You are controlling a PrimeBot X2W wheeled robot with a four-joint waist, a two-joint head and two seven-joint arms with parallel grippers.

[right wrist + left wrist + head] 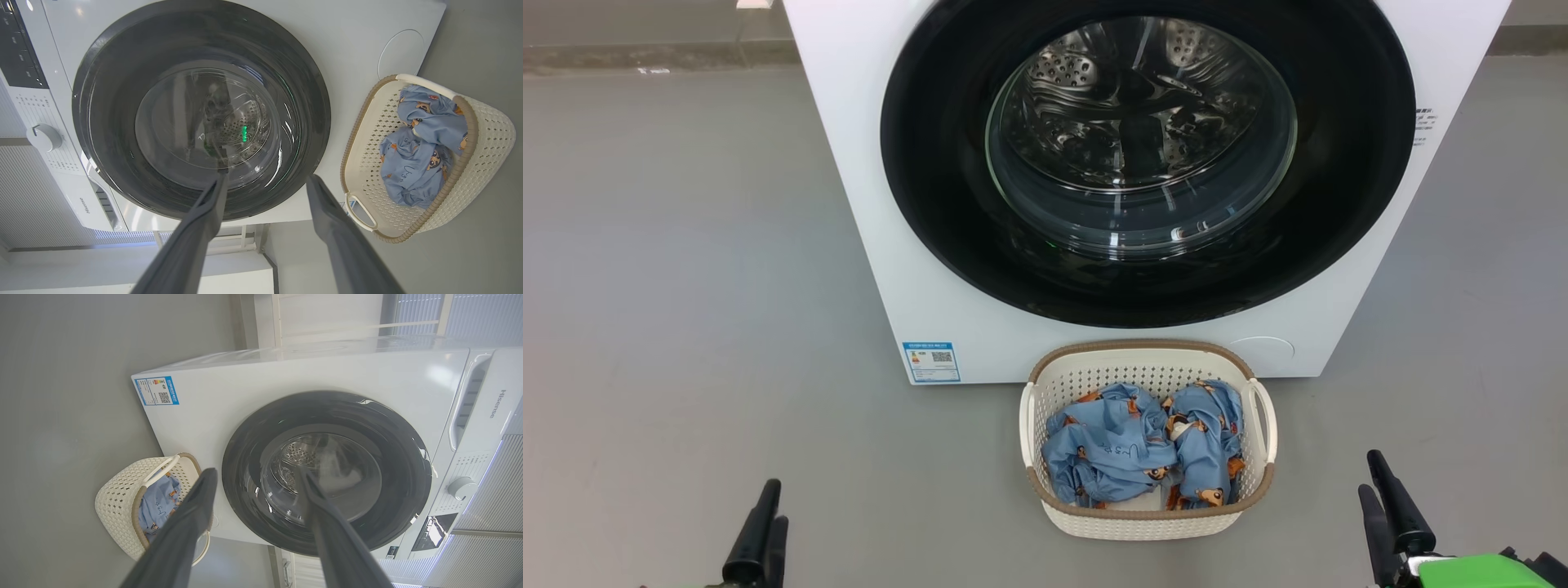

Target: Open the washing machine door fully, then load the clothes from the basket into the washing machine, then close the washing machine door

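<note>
The white washing machine [866, 204] stands straight ahead. Its round black door [931, 163] lies shut against the front, and the steel drum shows through the glass window. On the floor right in front stands the cream basket [1143, 347]. The light blue bear-print clothes [1127, 445] lie bunched inside it. My left gripper [774, 502] hovers low to the basket's left, and my right gripper [1370, 472] hovers to the basket's right. Both are well short of the machine. In the wrist views the left gripper [256, 473] and the right gripper [267, 177] stand open, holding nothing.
Grey floor [686, 286] spreads wide on both sides of the machine and basket. A blue label [931, 362] marks the machine's lower left corner. The control panel knob [461, 488] sits above the door. A wall base runs along the back.
</note>
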